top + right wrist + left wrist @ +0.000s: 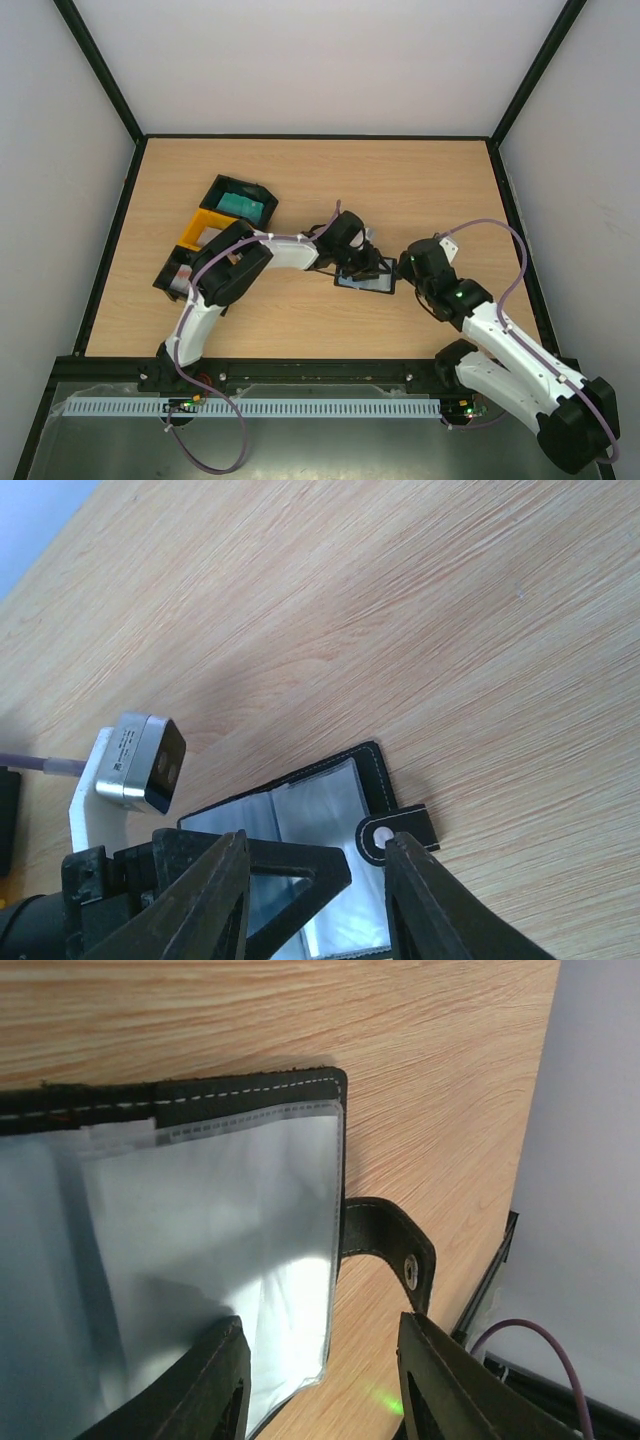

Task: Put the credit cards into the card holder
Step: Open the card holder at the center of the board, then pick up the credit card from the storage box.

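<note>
Left gripper (325, 1385) over open card holder (250, 1090), trays (195, 232) well apart.

Holder (366, 283) open and flat near the worktop (420, 180) middle, a little toward the near edge. Strap (385, 1242) curled up off the worktop, off one end of it. Left gripper (320, 1385) over its right part, right gripper (315, 895) just over its right end. Trays (198, 230) in a row by the left edge, well apart from it; a card (243, 205) in the farthest one.
</note>
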